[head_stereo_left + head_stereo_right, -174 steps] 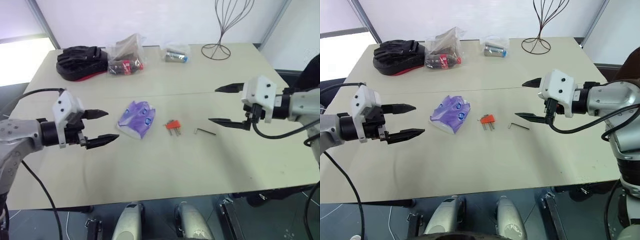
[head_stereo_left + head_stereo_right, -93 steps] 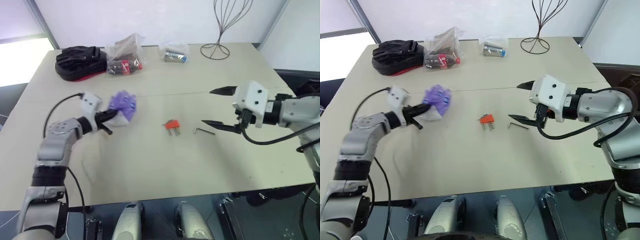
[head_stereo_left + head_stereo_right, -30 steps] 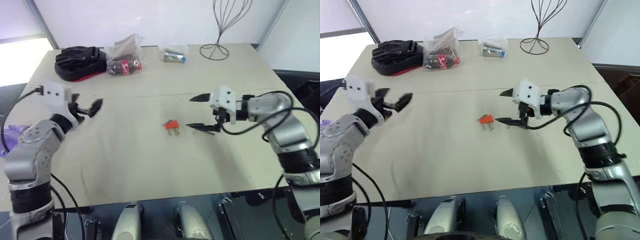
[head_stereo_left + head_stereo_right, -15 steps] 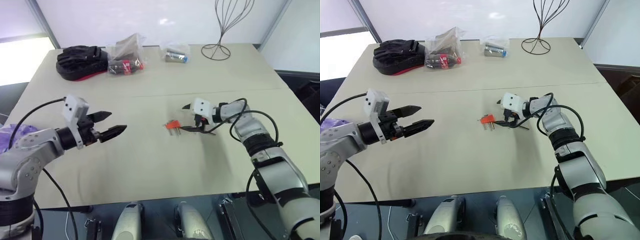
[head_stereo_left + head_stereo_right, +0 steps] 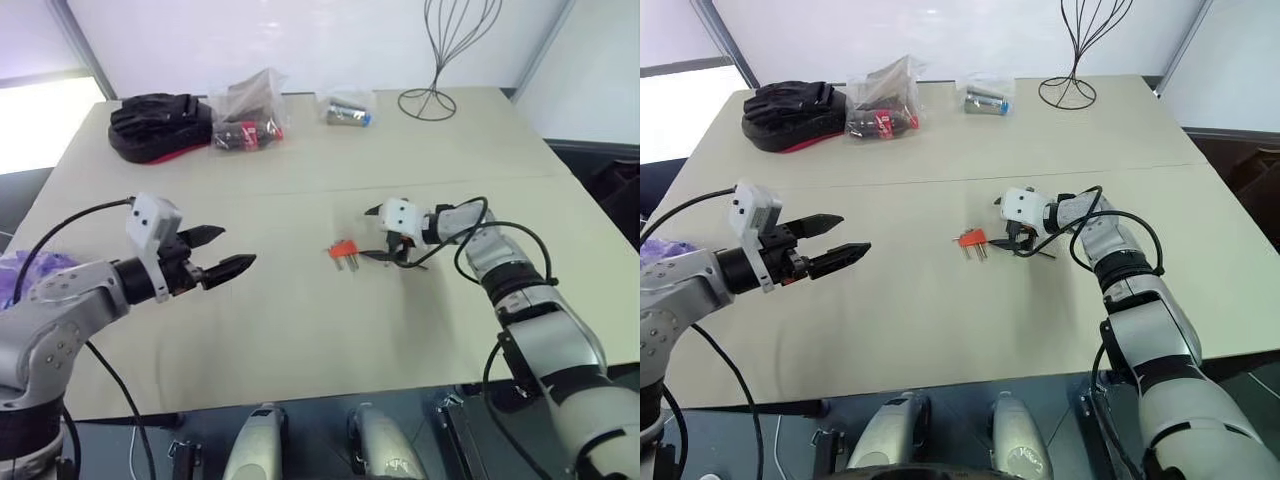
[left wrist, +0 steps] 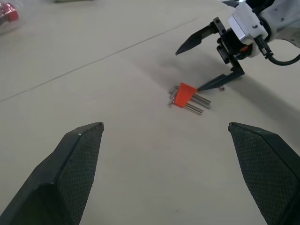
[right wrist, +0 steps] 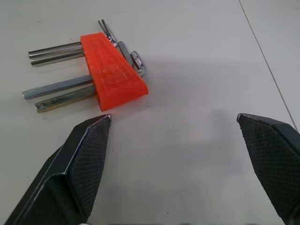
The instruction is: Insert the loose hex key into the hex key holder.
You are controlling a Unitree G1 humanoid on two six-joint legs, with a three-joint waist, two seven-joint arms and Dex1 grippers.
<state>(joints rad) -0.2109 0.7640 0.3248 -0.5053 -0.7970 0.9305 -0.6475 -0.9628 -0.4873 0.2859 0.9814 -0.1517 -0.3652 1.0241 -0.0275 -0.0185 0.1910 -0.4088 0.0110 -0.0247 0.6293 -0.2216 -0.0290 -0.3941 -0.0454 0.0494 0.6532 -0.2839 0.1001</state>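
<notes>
Right gripper point(image 5: 385, 236): jaws spread, holding nothing, already low over the table point(image 5: 300, 330), hex key holder point(image 5: 344, 250) just beyond its fingertips, loose hex key point(image 5: 418, 266) close under and behind it; judged poised for pickup. Left gripper point(image 5: 222, 252): spread, empty, drawn back, well apart from the holder. The loose key is largely hidden under the right hand; contact cannot be told.
</notes>
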